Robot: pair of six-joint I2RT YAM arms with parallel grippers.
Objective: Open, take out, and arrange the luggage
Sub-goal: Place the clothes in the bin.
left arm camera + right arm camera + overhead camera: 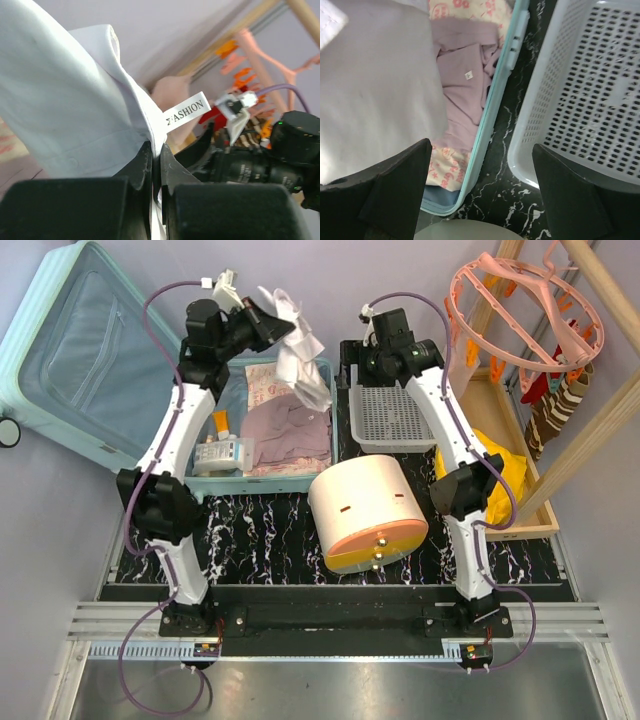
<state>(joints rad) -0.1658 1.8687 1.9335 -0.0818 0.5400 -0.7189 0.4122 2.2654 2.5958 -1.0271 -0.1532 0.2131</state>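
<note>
Status: the luggage [70, 355] is open, lid leaning back at far left. Its tub half rests on the black marbled mat [270, 530], just left of the white mesh basket [385, 415]. Opening step looks done.

Unpacking is under way, early by my read. The left gripper [156, 160] is clamped on a white shirt [295, 350] near the collar, with a label [187, 111] reading "FASHION" sticking out just above the fingers. The shirt hangs in the air over the tub's far right corner. The right gripper [480, 165] is spread wide with nothing in it, hovering over the tub's right rim and the gap to the basket.

Left to do, as I judge it: the tub holds a mauve garment [290, 430], a pink-printed cloth [265, 385], a tube with an orange cap [220, 425] and a small box [215, 453]. I see nothing in the basket, so no arranging shows yet.

Around: a cream cylinder with an orange end [365, 510] sits on the mat near centre, just beside the tub's near right corner and the basket's front edge. It crowds the lane between the arms. A pink round peg hanger [520, 310] hangs at far right by a wooden rack [590, 440], with a yellow cloth [505, 475] behind the right arm.

Risk: the shirt drapes low and could snag the tub rim or the right wrist, which sits near.
</note>
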